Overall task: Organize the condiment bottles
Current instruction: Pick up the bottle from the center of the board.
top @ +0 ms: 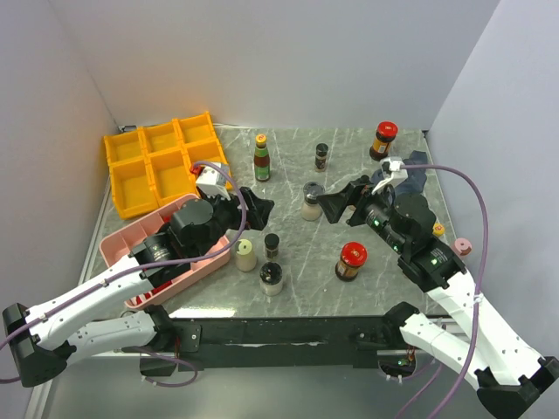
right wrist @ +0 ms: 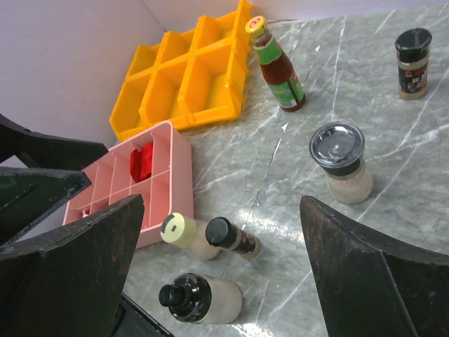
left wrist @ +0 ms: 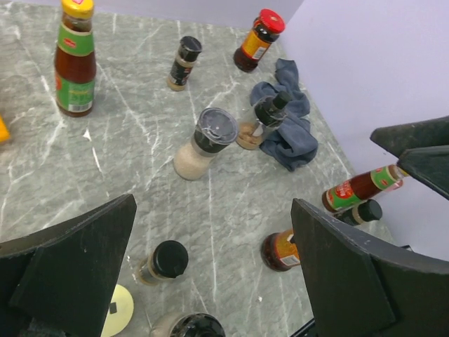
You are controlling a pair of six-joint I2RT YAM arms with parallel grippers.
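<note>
The condiment bottles stand scattered on the marble table (top: pixel 349 166). A yellow-capped sauce bottle (top: pixel 261 158), a black-capped spice jar (top: pixel 321 156) and a red-lidded jar (top: pixel 383 140) are at the back. A pale shaker (top: pixel 311 201) stands in the middle. Near the front are a yellow-topped shaker (top: pixel 245 255), a small black-capped jar (top: pixel 272 245), a dark-lidded shaker (top: pixel 272 278) and a red-lidded jar (top: pixel 351 261). My left gripper (top: pixel 255 209) is open and empty above the front group (left wrist: pixel 161 261). My right gripper (top: pixel 332 205) is open and empty, facing it beside the pale shaker (right wrist: pixel 342 163).
A yellow divided tray (top: pixel 162 161) sits at the back left and a pink tray (top: pixel 122 244) with red blocks (right wrist: pixel 142 158) at the front left. A blue-grey cloth (left wrist: pixel 287 130) at the right lies beside a shaker (left wrist: pixel 261 121). A slim bottle (left wrist: pixel 361 188) stands by the right wall.
</note>
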